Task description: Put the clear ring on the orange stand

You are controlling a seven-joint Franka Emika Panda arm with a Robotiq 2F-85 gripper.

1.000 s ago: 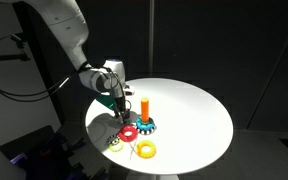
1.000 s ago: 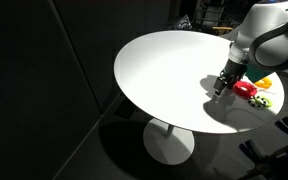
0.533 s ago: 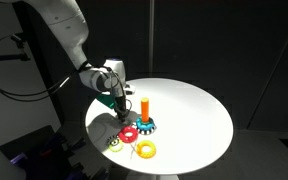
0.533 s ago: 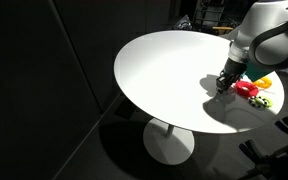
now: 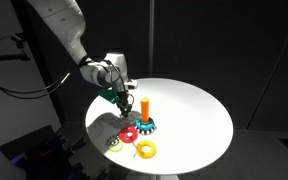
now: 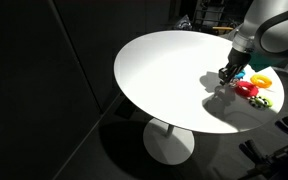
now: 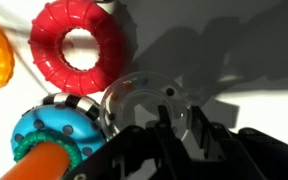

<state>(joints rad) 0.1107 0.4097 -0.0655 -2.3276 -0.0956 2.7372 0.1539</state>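
Note:
In the wrist view the clear ring (image 7: 142, 98) shows as a see-through disc with a pale rim. My gripper (image 7: 181, 128) is shut on its near edge, one dark finger (image 7: 165, 122) on each side of the rim. The orange stand (image 7: 44, 163) with its teal gear-edged base (image 7: 46, 130) lies just to the left of the ring. In both exterior views the gripper (image 5: 124, 99) (image 6: 227, 73) hangs low over the white table, close beside the orange stand (image 5: 144, 107). The clear ring is too faint to make out there.
A red ring (image 7: 79, 55) (image 5: 130, 133) (image 6: 246, 89) lies by the stand's base and a yellow ring (image 5: 145, 150) (image 6: 261, 80) a little further off. A small green-and-white piece (image 5: 115, 143) sits near the edge of the round table (image 5: 199, 110).
The jaws have closed on the clear ring. The gripper has risen a little and shifted toward the orange stand.

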